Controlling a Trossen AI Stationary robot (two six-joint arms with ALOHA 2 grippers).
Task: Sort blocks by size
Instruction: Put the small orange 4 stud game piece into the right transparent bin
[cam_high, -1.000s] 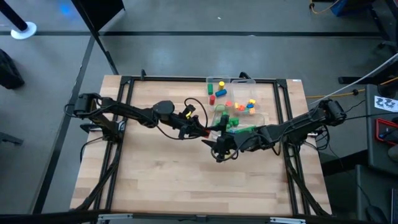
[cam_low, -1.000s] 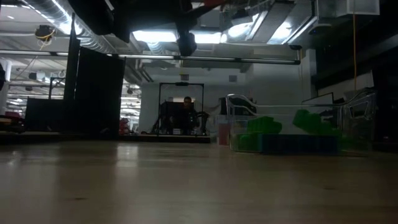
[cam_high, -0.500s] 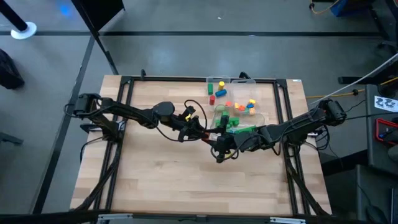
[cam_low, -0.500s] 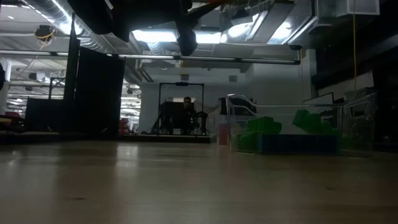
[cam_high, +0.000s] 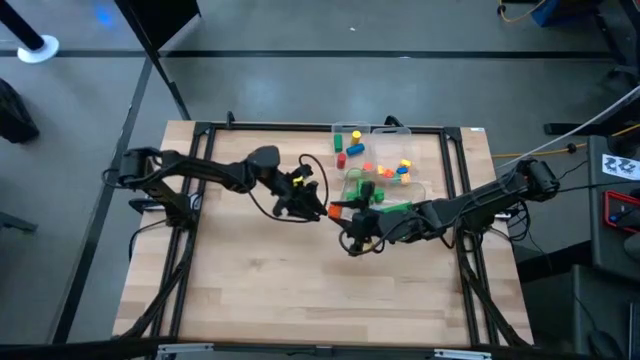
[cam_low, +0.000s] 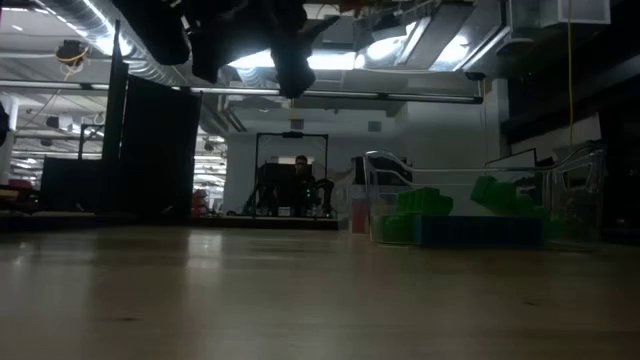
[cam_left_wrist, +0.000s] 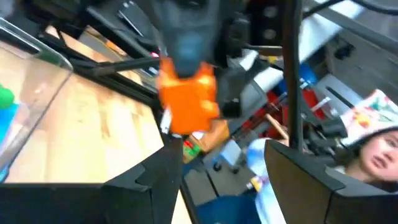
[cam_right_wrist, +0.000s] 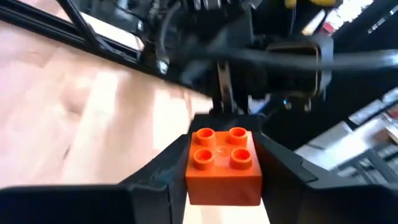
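An orange two-by-two block (cam_right_wrist: 224, 165) hangs above the table's middle (cam_high: 337, 210), with my right gripper (cam_right_wrist: 224, 186) shut on it. My left gripper (cam_left_wrist: 214, 186) stands open a short way to the block's left (cam_high: 308, 203), with nothing between its fingers. In its wrist view the block (cam_left_wrist: 186, 99) shows ahead in the other arm's grip. A clear tray (cam_high: 425, 190) at the far right holds several small blocks. Among them are green and blue ones (cam_low: 440, 215). A long green bar (cam_high: 392, 208) lies by my right arm. My right gripper pinches the orange block by two opposite side walls (cam_right_wrist: 191, 177) between its two fingers. The fingers (cam_right_wrist: 155, 177) reach about level from the table's right. The block is lifted clear of the table, its studded top (cam_right_wrist: 222, 149) toward the wrist camera.
Loose red, green, yellow and blue blocks (cam_high: 348, 145) lie at the tray's far left corner. A dark frame (cam_high: 300, 127) runs round the tabletop. Bare wood (cam_high: 300, 290) fills the near half. A person (cam_low: 300, 185) sits in the room beyond.
My left gripper has let go of the orange block and drawn back toward the table's left and slightly far. The block has stayed aloft in my right gripper, which has held its place above the table's middle.
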